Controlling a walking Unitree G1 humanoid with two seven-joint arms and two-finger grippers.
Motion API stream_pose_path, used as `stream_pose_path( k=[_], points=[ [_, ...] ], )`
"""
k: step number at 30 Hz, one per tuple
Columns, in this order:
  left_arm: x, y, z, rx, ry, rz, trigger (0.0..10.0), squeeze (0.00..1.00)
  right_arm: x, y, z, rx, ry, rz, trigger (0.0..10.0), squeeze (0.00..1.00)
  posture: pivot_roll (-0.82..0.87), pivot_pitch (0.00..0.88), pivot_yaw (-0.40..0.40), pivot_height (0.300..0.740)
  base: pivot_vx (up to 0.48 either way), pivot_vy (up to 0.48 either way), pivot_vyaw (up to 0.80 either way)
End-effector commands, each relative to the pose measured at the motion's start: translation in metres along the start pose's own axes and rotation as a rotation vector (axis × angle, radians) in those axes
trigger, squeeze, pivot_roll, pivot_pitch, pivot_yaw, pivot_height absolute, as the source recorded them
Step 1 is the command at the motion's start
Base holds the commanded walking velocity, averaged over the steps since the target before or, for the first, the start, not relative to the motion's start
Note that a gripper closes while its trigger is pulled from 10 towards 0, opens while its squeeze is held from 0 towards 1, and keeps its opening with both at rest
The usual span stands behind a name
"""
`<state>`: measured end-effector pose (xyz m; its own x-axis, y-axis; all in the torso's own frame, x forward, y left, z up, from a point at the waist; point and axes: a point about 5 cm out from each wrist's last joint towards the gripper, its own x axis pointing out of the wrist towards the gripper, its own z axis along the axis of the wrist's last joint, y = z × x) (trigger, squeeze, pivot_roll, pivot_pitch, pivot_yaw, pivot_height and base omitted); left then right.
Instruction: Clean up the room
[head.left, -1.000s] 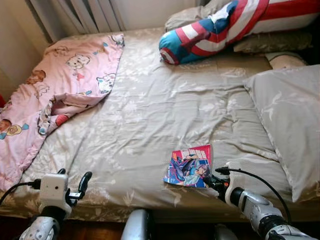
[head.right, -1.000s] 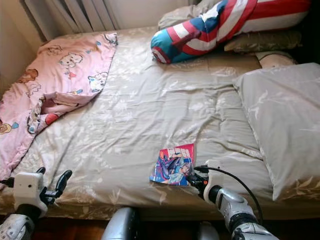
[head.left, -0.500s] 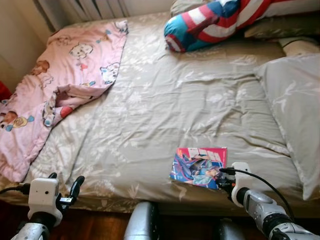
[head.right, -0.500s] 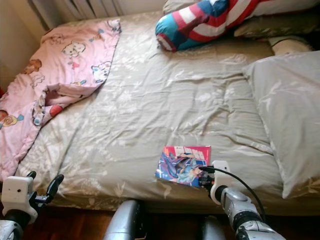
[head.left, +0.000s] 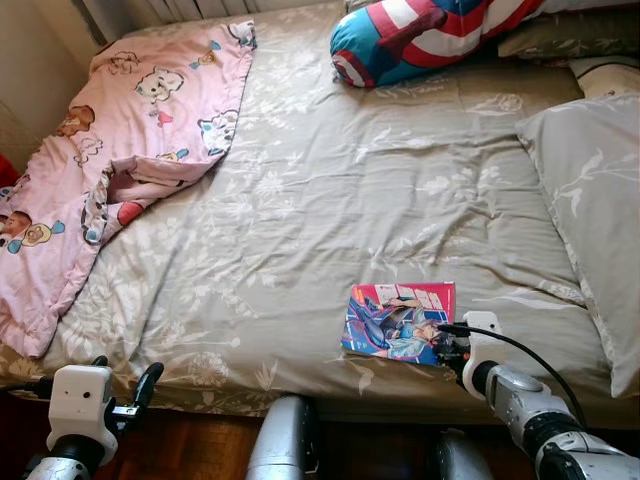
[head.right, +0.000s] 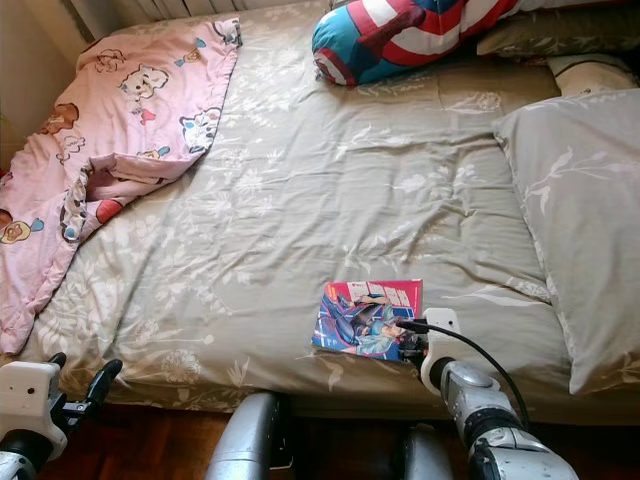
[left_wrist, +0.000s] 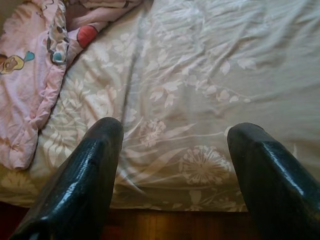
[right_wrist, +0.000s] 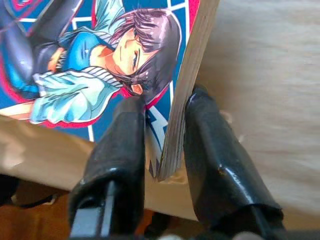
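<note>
Right gripper (right_wrist: 160, 150) fingers pinching comic book (head.left: 398, 322) by its near right corner at the bed (head.left: 330, 200) edge, presumably for removal; left gripper (left_wrist: 172, 165) fingers spread, idle.

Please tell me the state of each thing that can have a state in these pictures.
Book: closed, flat on bed, corner pinched.
Right gripper: shut on book.
Left gripper: open, holding nothing.
Pink blanket: crumpled, hanging over bed edge.
Sheet: wrinkled.
Grey pillow: lying flat.
</note>
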<state>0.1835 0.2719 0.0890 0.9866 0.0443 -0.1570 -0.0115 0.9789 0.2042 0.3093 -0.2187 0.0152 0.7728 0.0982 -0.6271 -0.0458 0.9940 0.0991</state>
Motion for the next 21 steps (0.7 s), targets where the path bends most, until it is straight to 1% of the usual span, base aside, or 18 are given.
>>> stream_pose_path(
  k=[1,3,4,5,6,8,10,11,13,14,18,19,20,21],
  points=[
    [-0.007,0.010,-0.002,0.002,0.023,0.031,10.0,0.00,0.000,-0.001,-0.004,0.004,0.011,-0.032,10.0,0.00,0.22,0.281,0.172,0.633,0.000,0.000,0.00],
    [-0.006,0.010,-0.002,0.002,0.026,0.032,10.0,0.00,0.000,-0.001,0.000,0.011,-0.010,-0.037,10.0,0.00,0.22,0.280,0.171,0.633,0.000,0.000,0.00],
    [-0.005,0.010,-0.002,0.001,0.027,0.033,10.0,0.00,0.001,0.000,0.002,0.016,-0.014,-0.029,10.0,0.49,0.22,0.277,0.171,0.633,0.000,0.000,0.00],
    [-0.005,0.009,-0.003,0.000,0.027,0.034,10.0,0.00,0.001,0.001,0.002,0.011,-0.014,-0.026,10.0,0.49,0.22,0.278,0.168,0.633,0.000,0.000,0.00],
    [-0.004,0.009,-0.003,-0.001,0.026,0.035,10.0,0.00,0.001,0.001,0.003,-0.002,-0.017,-0.033,10.0,0.45,0.22,0.275,0.166,0.633,0.000,0.000,0.00],
    [-0.004,0.009,-0.003,-0.002,0.026,0.036,10.0,0.00,0.001,0.001,0.003,-0.010,-0.019,-0.040,10.0,0.45,0.22,0.275,0.166,0.633,0.000,0.000,0.00],
    [-0.003,0.008,-0.003,-0.006,0.024,0.038,10.0,0.00,0.001,0.000,0.008,-0.013,-0.045,-0.050,10.0,0.45,0.22,0.269,0.164,0.633,0.000,0.000,0.00],
    [-0.002,0.008,-0.004,-0.008,0.024,0.038,10.0,0.00,0.001,0.000,0.010,-0.014,-0.054,-0.059,10.0,0.29,0.22,0.267,0.162,0.633,0.000,0.000,0.00],
    [-0.002,0.008,-0.004,-0.008,0.024,0.038,10.0,0.00,0.001,0.000,0.010,-0.014,-0.054,-0.059,10.0,0.29,0.22,0.267,0.162,0.633,0.000,0.000,0.00],
    [-0.002,0.007,-0.004,-0.010,0.024,0.039,10.0,0.00,0.001,0.000,0.010,-0.009,-0.056,-0.062,10.0,0.00,0.22,0.267,0.162,0.633,0.000,0.000,0.00],
    [0.000,0.006,-0.004,-0.014,0.020,0.040,10.0,0.00,0.002,0.001,0.010,-0.022,-0.047,-0.058,10.0,0.00,0.21,0.262,0.161,0.633,0.000,0.000,0.00],
    [0.000,0.006,-0.004,-0.014,0.020,0.041,10.0,0.00,0.002,0.002,0.010,-0.018,-0.050,-0.057,10.0,0.59,0.22,0.261,0.161,0.633,0.000,0.000,0.00],
    [0.001,0.006,-0.004,-0.015,0.019,0.042,10.0,0.00,0.002,0.002,0.010,-0.016,-0.052,-0.056,10.0,0.59,0.22,0.261,0.161,0.633,0.000,0.000,0.00],
    [0.001,0.006,-0.004,-0.015,0.019,0.043,10.0,0.00,0.002,0.003,0.011,0.003,-0.056,-0.050,10.0,1.00,0.22,0.260,0.159,0.633,0.000,0.000,0.00]
  ],
)
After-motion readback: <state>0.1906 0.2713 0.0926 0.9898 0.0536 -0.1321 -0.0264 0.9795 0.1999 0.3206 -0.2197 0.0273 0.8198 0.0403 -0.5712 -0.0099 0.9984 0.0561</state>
